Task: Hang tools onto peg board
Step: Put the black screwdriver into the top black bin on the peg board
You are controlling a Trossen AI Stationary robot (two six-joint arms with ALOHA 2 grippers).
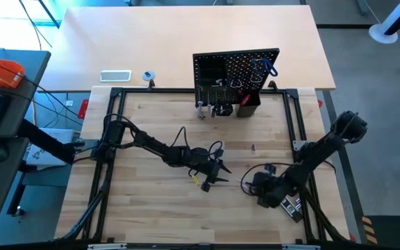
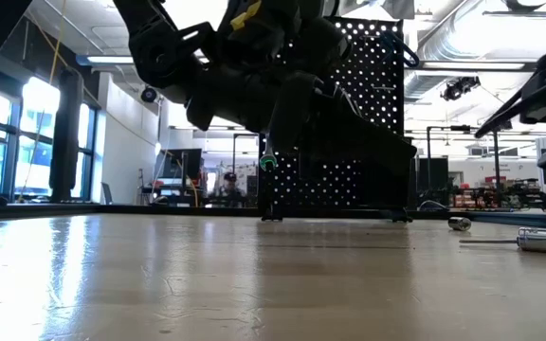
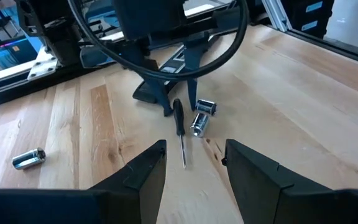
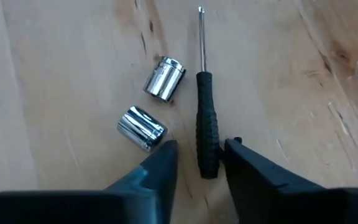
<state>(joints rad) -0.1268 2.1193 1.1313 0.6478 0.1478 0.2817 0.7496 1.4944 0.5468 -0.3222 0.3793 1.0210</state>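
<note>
Two steel sockets (image 4: pixel 156 102) lie beside a black screwdriver (image 4: pixel 206 127) on the counter (image 1: pixel 158 208), well apart from the peg board (image 1: pixel 236 73); right end effector (image 4: pixel 199 163) straddles its handle, fingers spread, seemingly mid-pickup and needing to close, while left end effector (image 3: pixel 191 163) hovers spread nearby.

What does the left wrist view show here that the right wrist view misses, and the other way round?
Only the left wrist view shows a third silver socket lying apart on the table, and the open left gripper. Only the right wrist view shows the right gripper up close, its fingers straddling the handle's end. Both show the black screwdriver lying flat beside two silver sockets.
</note>
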